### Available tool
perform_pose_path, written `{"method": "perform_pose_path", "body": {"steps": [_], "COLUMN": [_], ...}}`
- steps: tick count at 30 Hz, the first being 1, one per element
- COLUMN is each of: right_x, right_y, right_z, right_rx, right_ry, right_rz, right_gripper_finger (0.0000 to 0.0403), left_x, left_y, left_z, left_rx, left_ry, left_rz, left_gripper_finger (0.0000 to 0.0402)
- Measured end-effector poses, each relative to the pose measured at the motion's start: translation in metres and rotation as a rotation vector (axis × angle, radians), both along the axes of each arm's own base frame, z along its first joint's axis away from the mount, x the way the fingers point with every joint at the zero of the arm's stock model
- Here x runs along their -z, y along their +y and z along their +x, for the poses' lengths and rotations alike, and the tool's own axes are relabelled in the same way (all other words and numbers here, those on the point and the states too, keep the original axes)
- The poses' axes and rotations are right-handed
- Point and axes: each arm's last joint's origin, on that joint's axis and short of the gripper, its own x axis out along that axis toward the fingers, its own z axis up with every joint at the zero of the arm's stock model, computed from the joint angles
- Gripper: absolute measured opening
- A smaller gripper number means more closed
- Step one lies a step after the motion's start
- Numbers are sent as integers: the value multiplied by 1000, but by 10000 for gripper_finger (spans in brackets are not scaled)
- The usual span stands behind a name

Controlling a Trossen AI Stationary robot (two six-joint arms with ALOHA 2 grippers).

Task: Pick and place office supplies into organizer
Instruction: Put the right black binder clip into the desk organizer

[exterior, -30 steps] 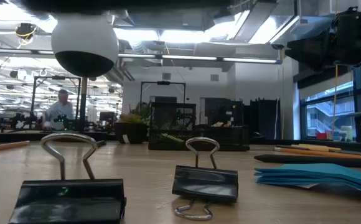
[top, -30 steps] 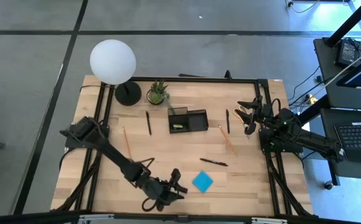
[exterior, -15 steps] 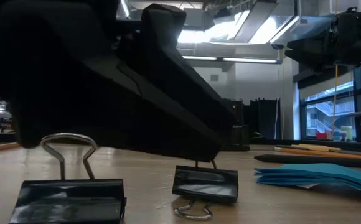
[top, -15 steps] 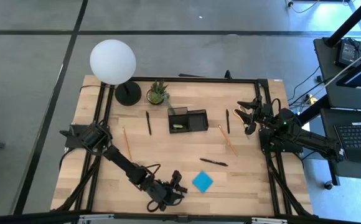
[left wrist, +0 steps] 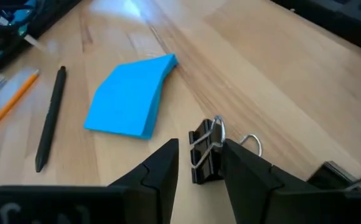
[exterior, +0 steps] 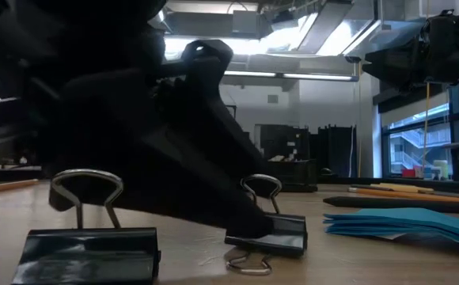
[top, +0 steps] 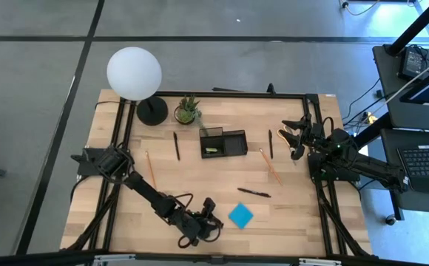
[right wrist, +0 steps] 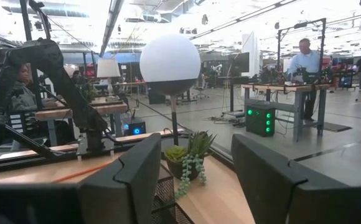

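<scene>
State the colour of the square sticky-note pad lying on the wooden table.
Bright blue square sticky-note pad; it shows best in the left wrist view.

— What has changed near the table's six o'clock edge?
— The left gripper (left wrist: pixel 199 169) has come down around a small black clip (left wrist: pixel 205 157), fingers (left wrist: pixel 162 171) straddling it and nudging it askew.

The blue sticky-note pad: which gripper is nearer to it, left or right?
Left. The left gripper is just beside the blue sticky-note pad, near the table's front edge, at a binder clip. The right gripper waits far away, by the right edge.
</scene>
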Motion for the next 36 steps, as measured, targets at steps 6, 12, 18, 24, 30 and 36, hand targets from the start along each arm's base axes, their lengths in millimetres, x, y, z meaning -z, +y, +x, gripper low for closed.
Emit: {"method": "perform_pose_path", "body": {"steps": [6,12,18,24,30,36], "right_x": [0,0,0,0,0,0], "right_y": [0,0,0,0,0,0], "right_z": [0,0,0,0,0,0], "right_rx": [0,1,0,1,0,0], "right_ry": [0,1,2,3,3,4], "right_rz": [-1,-2,-2,-2,-2,-2], "right_gripper_finger": [200,200,200,200,200,200], "left_x": [-1,-4,0,3,3,0], "left_y": [-1,-2,-2,-2,-2,-2], "left_z": [0,2,2,2,2,2], "left_rx": [-4,-6,-7,-3,-1,4], "left_ry": [-5,-37,-24,-24,-25,-35], "left_rz": [-19,-46,-38,-40,-42,-23], "left_gripper_finger": [116,116,116,101,55,8]}}
